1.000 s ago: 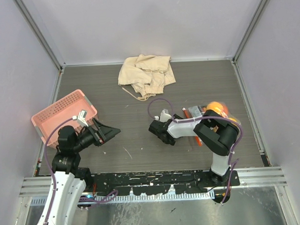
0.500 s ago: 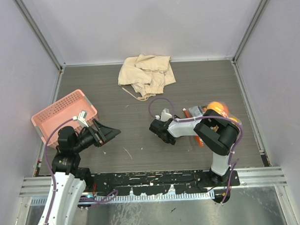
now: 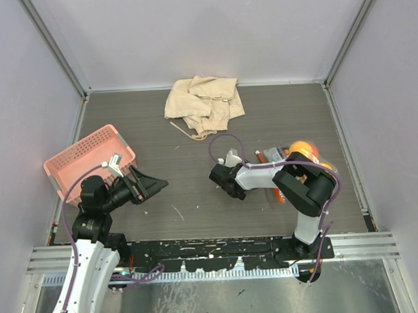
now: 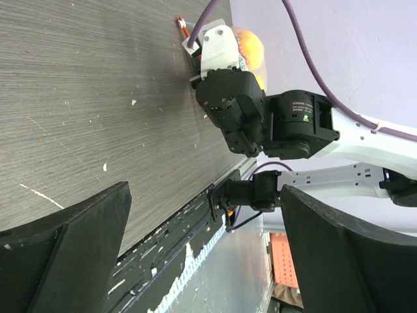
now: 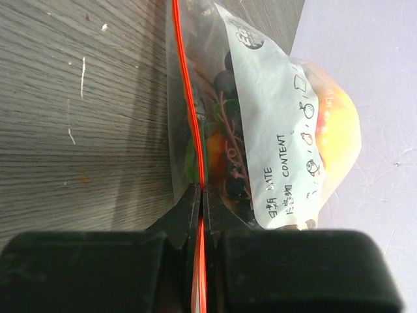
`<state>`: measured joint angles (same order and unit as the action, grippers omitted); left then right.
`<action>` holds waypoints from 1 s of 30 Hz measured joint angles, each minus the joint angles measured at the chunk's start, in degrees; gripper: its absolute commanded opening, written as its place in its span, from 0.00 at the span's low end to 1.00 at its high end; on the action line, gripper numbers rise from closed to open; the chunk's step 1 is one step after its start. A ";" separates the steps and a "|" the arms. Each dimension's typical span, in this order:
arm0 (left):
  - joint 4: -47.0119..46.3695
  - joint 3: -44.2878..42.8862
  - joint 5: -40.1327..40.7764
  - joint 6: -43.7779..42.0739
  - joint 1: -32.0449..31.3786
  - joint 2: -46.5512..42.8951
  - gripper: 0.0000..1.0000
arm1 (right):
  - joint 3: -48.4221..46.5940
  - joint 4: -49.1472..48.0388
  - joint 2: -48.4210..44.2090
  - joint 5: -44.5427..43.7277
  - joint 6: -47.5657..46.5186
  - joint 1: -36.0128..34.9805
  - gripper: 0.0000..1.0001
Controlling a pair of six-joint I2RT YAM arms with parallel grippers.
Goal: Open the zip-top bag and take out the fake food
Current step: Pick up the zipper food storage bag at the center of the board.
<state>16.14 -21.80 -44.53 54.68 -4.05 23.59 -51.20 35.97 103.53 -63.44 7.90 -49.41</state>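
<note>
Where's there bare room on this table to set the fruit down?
Bare tabletop lies between the left gripper and right gripper, up to the beige cloth, and in the far corners beside that cloth. Crowded: around the zip-top bag at right and the pink basket at left.

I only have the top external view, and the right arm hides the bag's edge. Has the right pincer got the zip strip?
Observer: Yes, the right wrist view shows the right pincer shut on the orange-red zip strip of the zip-top bag.
Operator: Is the fake food inside?
Observer: Yes, dark grapes and an orange fruit show through the plastic.
Operator: And the left pincer?
Observer: Its wrist view shows it wide open, nothing between the fingers.
</note>
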 measured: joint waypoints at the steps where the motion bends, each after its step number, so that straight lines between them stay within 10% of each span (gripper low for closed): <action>1: 0.00 0.00 -0.13 0.00 0.00 0.00 0.98 | 0.00 0.04 -0.31 0.02 0.00 0.00 0.04; 18: -12.79 -3.02 -0.74 -0.85 -4.02 4.79 0.98 | -9.03 -2.67 -35.78 22.80 -11.32 -7.80 0.01; 30: -33.22 -4.35 8.57 -12.85 -27.08 17.00 0.97 | -9.92 -6.97 -40.63 41.83 -18.58 -5.81 0.01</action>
<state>-17.08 -26.15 -35.97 41.82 -31.14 40.60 -61.12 28.99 62.89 -21.61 -10.68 -55.22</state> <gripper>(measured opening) 0.960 0.077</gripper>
